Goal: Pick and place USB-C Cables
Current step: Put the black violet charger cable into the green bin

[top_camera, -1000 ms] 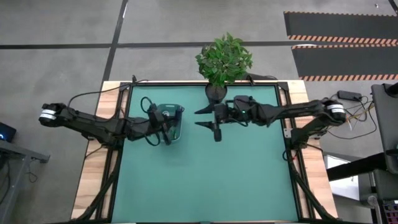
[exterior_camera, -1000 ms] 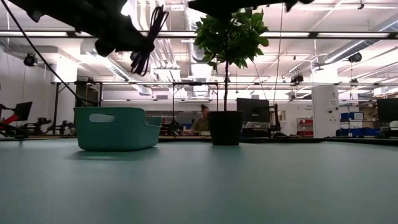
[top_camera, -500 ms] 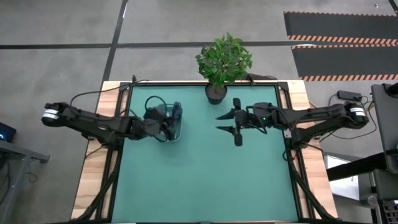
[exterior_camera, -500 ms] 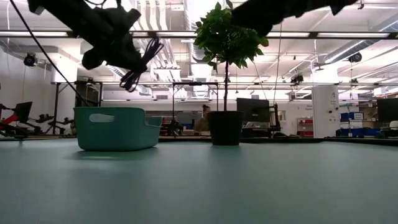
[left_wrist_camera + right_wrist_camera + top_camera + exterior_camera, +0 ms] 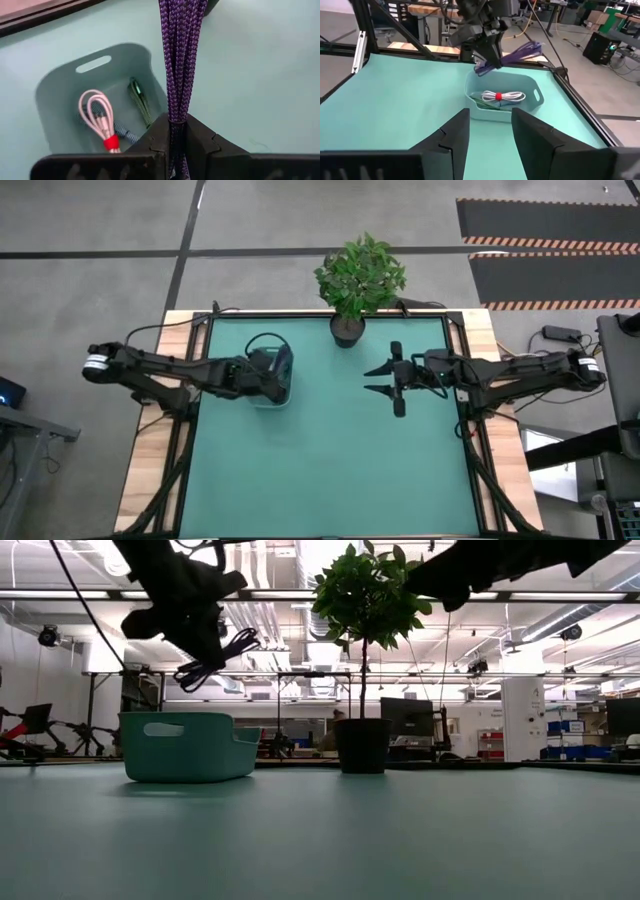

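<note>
The pale teal bin (image 5: 277,380) stands on the green mat at the far left, also in the low view (image 5: 185,746). In it lie a white cable with a red tie (image 5: 101,119) and dark green-grey cables (image 5: 140,102). My left gripper (image 5: 262,376) is shut on the dark blue-purple cable bundle (image 5: 180,55) over the bin, also in the right wrist view (image 5: 516,52). My right gripper (image 5: 370,380) is open and empty in the air right of the bin, pointing toward it. My left gripper pinches the purple bundle between its two fingers (image 5: 200,142), near one end (image 5: 176,117). The long part (image 5: 520,50) sticks out crosswise to the fingers. The bundle is clear of the bin and slants across the fingertips.
A potted plant (image 5: 357,280) stands at the far edge, between the arms; its dark pot (image 5: 362,745) shows right of the bin. Bare green mat (image 5: 320,470) spreads over the near half of the table. Wooden boards and black rails (image 5: 465,340) border the mat.
My left gripper has come down toward the bin and tipped, still shut on the purple bundle. The bundle has gone from hanging nearly upright to slanting, lower over the bin. My right gripper has moved toward the table's right edge, away from the bin, staying open.
</note>
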